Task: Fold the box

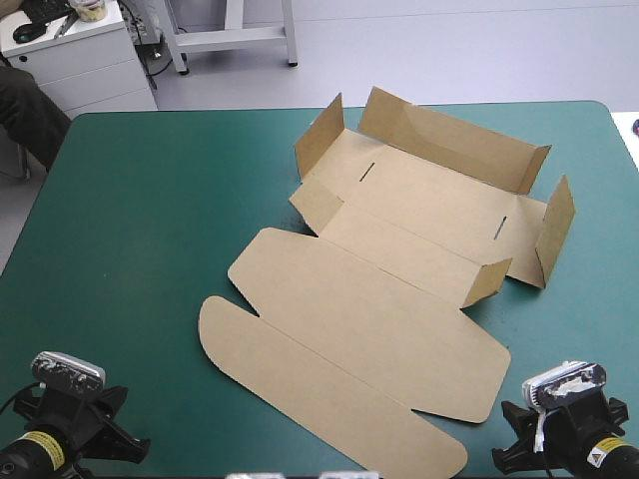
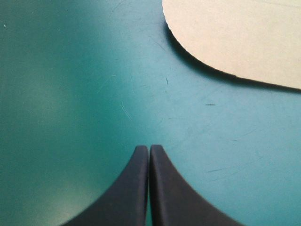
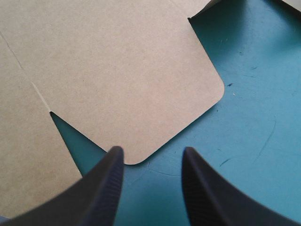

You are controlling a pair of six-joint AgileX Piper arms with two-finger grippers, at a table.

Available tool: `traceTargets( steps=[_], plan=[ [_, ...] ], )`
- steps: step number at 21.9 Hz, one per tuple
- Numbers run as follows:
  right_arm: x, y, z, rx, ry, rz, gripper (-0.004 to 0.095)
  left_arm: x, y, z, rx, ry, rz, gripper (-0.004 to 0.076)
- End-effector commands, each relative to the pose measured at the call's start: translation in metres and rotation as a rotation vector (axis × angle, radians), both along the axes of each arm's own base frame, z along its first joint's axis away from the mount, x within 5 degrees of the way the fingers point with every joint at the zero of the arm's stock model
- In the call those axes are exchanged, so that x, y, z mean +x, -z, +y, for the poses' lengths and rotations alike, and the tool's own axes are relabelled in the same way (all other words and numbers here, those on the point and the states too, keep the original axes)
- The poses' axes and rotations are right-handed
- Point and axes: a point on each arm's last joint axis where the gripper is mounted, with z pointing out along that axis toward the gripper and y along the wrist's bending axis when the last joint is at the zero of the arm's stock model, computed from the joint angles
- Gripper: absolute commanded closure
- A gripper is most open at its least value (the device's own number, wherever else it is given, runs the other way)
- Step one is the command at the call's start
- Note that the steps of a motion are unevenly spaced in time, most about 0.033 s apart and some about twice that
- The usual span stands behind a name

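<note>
Lying on the table: the box (image 1: 399, 289) is seen as a cut sheet of brown board, spread askew on the teal-green cover (image 1: 130, 230). It reaches from near the far edge to the near edge, mostly right of the middle.
Far half of the box: the long far wall (image 1: 449, 140) is raised. The left end flap (image 1: 319, 135) and the right end flap (image 1: 556, 230) are stood upright at its two ends. Two short slots (image 1: 502, 226) are cut in the floor between them.
Near wall (image 1: 419, 244): whether it is flat or slightly lifted cannot be told. A small tab (image 1: 489, 281) is turned up at its right end.
Near half of the box: the lid panel (image 1: 369, 319) and the rounded tuck flap (image 1: 319, 394) are laid flat on the cover, and the table's near edge is reached by the flap.
Left gripper (image 2: 149, 149): it is clenched, its black fingers pressed together in one point with nothing between them. Bare cover is seen under it. A rounded corner of the tuck flap is seen ahead and off to one side, apart from the fingers.
Right gripper (image 3: 153, 154): it is released, its fingers held apart with nothing grasped. A rounded corner of the lid panel is seen just ahead of the gap. The board is not touched.
</note>
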Motion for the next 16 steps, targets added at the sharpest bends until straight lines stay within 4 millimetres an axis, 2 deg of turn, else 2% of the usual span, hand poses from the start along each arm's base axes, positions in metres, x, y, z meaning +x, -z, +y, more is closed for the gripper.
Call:
traceTargets(
  steps=[1, 3, 4, 7, 10, 12, 16],
  plan=[
    [0.003, -0.01, 0.001, 0.057, 0.036, -0.042, 0.0237, 0.004, -0.009, -0.002, -0.026, 0.003, -0.06, 0.0734],
    [0.003, -0.01, 0.0, 0.126, 0.113, -0.009, 0.015, 0.004, -0.009, -0.002, -0.026, 0.003, -0.06, 0.0734],
    [0.003, -0.01, -0.001, 0.186, 0.187, 0.019, 0.0147, 0.004, -0.009, -0.002, -0.026, 0.003, -0.06, 0.0734],
    [0.003, -0.015, -0.003, 0.235, 0.27, 0.026, 0.0147, 0.004, -0.009, -0.002, -0.026, 0.003, -0.06, 0.0734],
    [0.005, -0.03, -0.007, 0.257, 0.331, 0.006, 0.0147, 0.004, -0.009, -0.002, -0.026, 0.003, -0.06, 0.0734],
    [0.013, -0.048, -0.006, 0.296, 0.364, 0.015, 0.0148, 0.004, -0.009, -0.002, -0.026, 0.003, -0.06, 0.0734],
    [0.031, -0.06, -0.005, 0.308, 0.391, 0.056, 0.0148, 0.004, -0.009, -0.002, -0.026, 0.003, -0.06, 0.0734]
  ],
)
